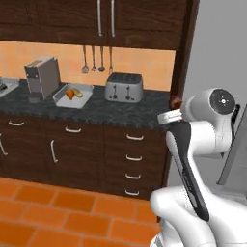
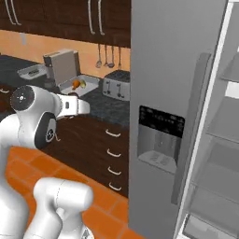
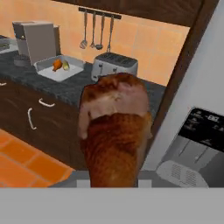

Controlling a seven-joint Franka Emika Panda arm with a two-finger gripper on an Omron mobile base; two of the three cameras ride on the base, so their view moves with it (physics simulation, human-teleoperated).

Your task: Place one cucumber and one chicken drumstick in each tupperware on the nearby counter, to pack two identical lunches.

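A reddish-brown chicken drumstick [image 3: 114,131] stands close up in the hand view, and it hides the fingertips under it. My gripper [image 1: 174,104] is shut on it, held in the air by the counter's right end, next to the tall cabinet panel. A pale shallow tupperware [image 1: 83,100] lies on the dark counter between the coffee machine and the toaster, far to the gripper's left. It holds a small orange piece [image 3: 57,64] and a yellowish piece beside it. In the right base view the hand [image 2: 77,103] points right, past that tupperware [image 2: 88,80]. The cucumber is out of view.
A grey coffee machine [image 1: 42,76] and a steel toaster [image 1: 124,87] stand on the counter, with utensils [image 1: 96,60] hanging behind. A dark cabinet panel [image 1: 182,62] ends the counter. The grey fridge [image 2: 172,116] stands right, its shelves [image 2: 224,140] exposed. Drawers [image 1: 132,159] sit below.
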